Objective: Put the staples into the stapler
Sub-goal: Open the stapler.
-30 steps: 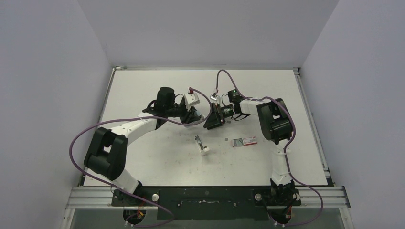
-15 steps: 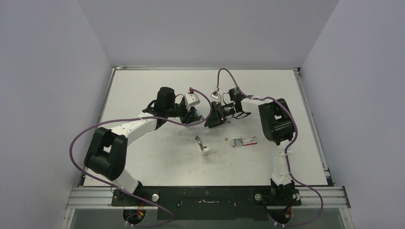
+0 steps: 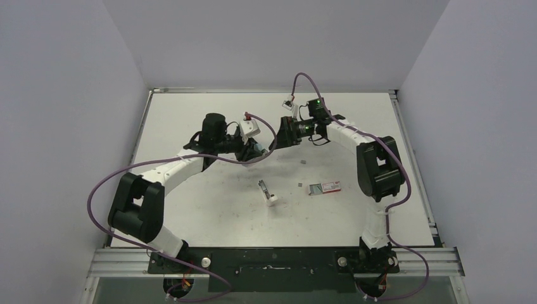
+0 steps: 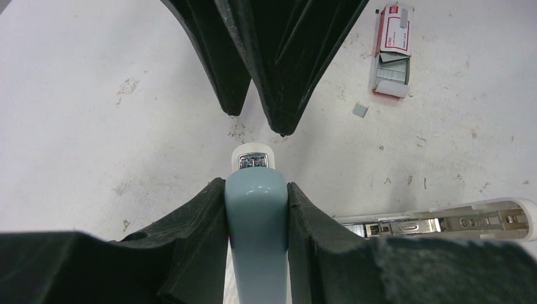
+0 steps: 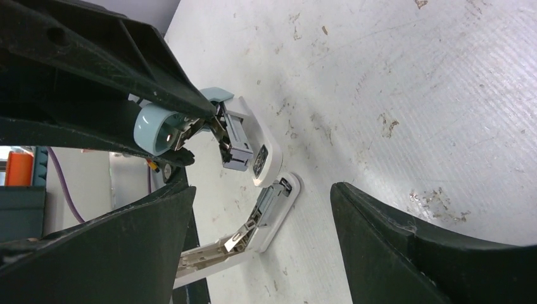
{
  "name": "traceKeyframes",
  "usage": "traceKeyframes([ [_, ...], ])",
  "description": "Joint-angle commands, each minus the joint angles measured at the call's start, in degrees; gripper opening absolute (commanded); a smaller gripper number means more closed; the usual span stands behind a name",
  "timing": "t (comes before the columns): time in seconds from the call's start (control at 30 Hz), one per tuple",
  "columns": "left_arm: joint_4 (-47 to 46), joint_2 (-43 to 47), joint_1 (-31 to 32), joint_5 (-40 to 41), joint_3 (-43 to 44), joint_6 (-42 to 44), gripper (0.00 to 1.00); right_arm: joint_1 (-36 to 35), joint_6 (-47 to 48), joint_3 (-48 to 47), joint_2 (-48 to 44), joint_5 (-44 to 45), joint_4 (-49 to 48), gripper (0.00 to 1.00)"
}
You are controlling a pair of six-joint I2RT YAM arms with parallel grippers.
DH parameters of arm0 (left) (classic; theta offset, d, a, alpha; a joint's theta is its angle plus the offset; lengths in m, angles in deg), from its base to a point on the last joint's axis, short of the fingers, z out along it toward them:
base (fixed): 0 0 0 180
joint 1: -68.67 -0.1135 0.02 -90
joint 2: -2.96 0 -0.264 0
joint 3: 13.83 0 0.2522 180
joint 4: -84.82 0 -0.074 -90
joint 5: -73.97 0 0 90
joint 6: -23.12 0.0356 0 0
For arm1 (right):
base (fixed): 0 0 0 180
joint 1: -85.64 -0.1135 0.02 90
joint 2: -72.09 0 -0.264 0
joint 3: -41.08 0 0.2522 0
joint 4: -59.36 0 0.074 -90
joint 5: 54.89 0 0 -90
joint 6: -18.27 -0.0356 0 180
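Clamping the stapler [image 4: 256, 228] in the left gripper [image 4: 255, 187]: pale-blue body, fingers [image 4: 196, 221] narrowed to its width & pressed flat on both sides, white nose w/ metal slot poking out past the tips. Sitting over far-centre of the table [image 3: 190, 209] per top cam. Facing it w/ the right gripper [image 5: 263, 190], spread wide, nothing betw. its fingers, tips near the stapler nose but w/ a gap, not touching, per left wrist cam. From right wrist cam: stapler hinged open, blue top in the left fingers, metal mechanism & white underside hanging out beside it. Staples [image 4: 391, 73] visible as grey strips inside the open end of a small red-and-white box [image 4: 394, 28], lying flat on the table, well apart from both grippers, on the right-arm side & nearer the bases than the stapler. Small grey bit [image 4: 360, 110] loose just beside the box mouth; too small to say what. Long white part [image 4: 437, 223] w/ metal rail lying flat on table to the left of the box, apart from the held stapler in top cam; can't tell whether a piece of it.
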Motion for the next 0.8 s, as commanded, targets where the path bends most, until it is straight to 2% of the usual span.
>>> traceKeyframes([
  [0.0,-2.84,3.65,-0.09,-2.47,1.91,-0.76,0.00,-0.01,-6.16,-0.33,-0.60,-0.36,-5.66,0.81],
  [0.3,-2.88,4.32,0.78,-2.20,1.69,-0.79,0.00,-2.25,-8.84,-0.31,1.11,-2.11,-7.20,0.76],
  [0.6,-2.56,4.72,1.72,-1.06,1.82,-0.26,0.00,-3.31,-10.76,0.53,2.76,-3.47,-8.76,0.63],
  [0.77,-2.45,4.70,2.10,0.42,1.84,0.56,0.00,-3.78,-14.40,2.73,3.29,-5.20,-13.64,0.56],
])
